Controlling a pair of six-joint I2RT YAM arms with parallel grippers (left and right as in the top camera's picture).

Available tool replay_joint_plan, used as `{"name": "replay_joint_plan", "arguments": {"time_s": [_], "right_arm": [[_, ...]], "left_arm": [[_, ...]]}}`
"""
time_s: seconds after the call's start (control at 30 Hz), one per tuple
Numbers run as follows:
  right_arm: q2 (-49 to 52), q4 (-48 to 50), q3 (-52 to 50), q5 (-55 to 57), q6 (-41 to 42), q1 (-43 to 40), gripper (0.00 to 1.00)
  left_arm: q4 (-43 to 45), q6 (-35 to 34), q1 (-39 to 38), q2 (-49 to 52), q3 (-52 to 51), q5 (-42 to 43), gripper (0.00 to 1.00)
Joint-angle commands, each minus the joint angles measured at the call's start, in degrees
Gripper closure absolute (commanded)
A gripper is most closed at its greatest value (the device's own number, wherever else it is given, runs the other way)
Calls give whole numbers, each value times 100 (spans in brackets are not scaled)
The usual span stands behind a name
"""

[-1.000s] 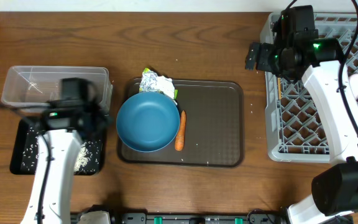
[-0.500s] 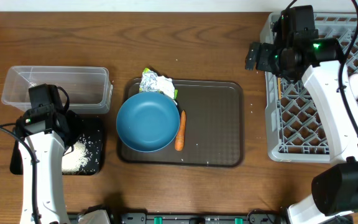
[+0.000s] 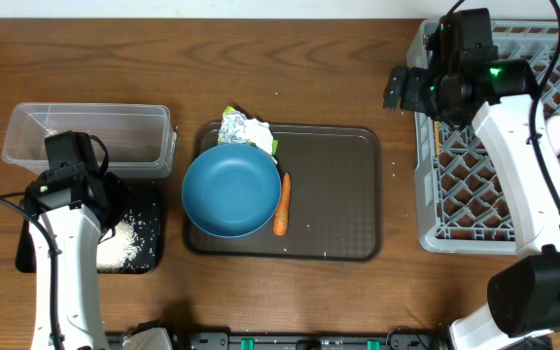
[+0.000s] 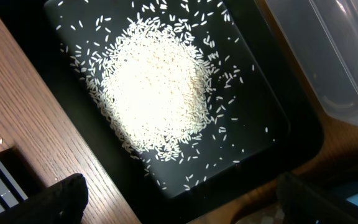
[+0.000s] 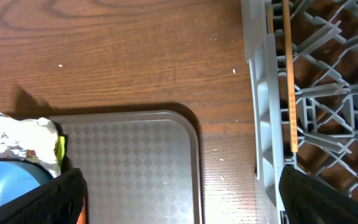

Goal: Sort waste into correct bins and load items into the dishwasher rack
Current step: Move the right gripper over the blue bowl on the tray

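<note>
Rice (image 4: 157, 93) in bin (image 4: 48, 37), left; bowl (image 3: 231, 190), carrot (image 3: 281, 204) on tray (image 3: 338, 194); rack (image 3: 455, 194) right.

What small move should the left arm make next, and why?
Probably swing the left claw right toward the carrot: the rice already lies in the black tray, the claw is open and empty, and the carrot waits on the brown tray.

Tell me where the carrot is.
In the overhead view, the carrot lies on the brown tray, just right of the dark blue bowl.

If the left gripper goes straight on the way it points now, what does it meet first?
Probably the heap of white rice grains in the shallow black rectangular tray; depth is unclear.
</note>
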Motion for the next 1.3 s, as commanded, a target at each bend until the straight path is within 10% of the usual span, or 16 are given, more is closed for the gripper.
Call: {"name": "replay_joint_plan", "arguments": {"time_s": [0.0,0.73,1.1,1.2,1.27], "right_arm": [[26,-4,17,59,94,20,1],[50,-55,-33,-2293,415,520,1],[52,205,-151,-92,330,2555,1],[61,494,-162,-52,343,2955,24],[105,629,-162,9,402,3217,18]], "left_arm": [[-35,-28,28,-17,92,-50,0],[-35,-28,28,-17,92,-50,0],[-35,-28,28,-17,92,-50,0],[-35,-28,28,-17,92,-50,0],[-35,-28,28,-17,92,-50,0]]}}
